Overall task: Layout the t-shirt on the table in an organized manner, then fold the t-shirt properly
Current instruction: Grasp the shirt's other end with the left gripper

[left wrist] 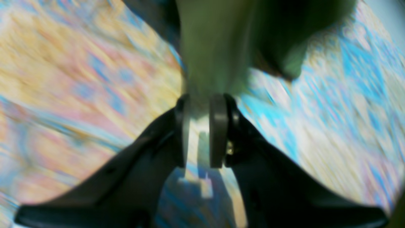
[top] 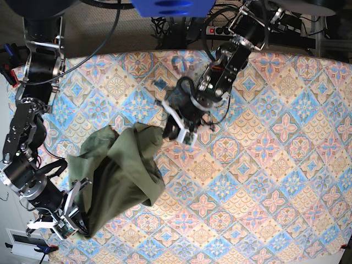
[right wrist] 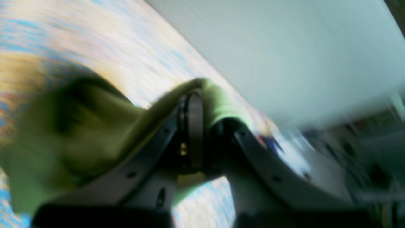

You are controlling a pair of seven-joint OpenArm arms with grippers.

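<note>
The olive-green t-shirt [top: 118, 176] hangs crumpled between both arms over the left half of the patterned table [top: 264, 165]. My left gripper [top: 177, 131] reaches in from the back right and is partly open at the shirt's upper corner. In the left wrist view the cloth [left wrist: 208, 57] lies beyond the parted fingertips, above the blurred table [left wrist: 63, 79]. My right gripper [top: 74, 223] at the front left is shut on the shirt's lower edge. In the right wrist view the fabric [right wrist: 79, 126] wraps over the closed gripper [right wrist: 204, 101]. Both wrist views are motion-blurred.
Cables and a power strip [top: 215, 28] lie behind the table's back edge. A blue object [top: 170, 6] hangs at the top centre. The right arm's links [top: 27, 137] stand along the table's left edge. A pale surface [right wrist: 284, 47] lies beyond the table.
</note>
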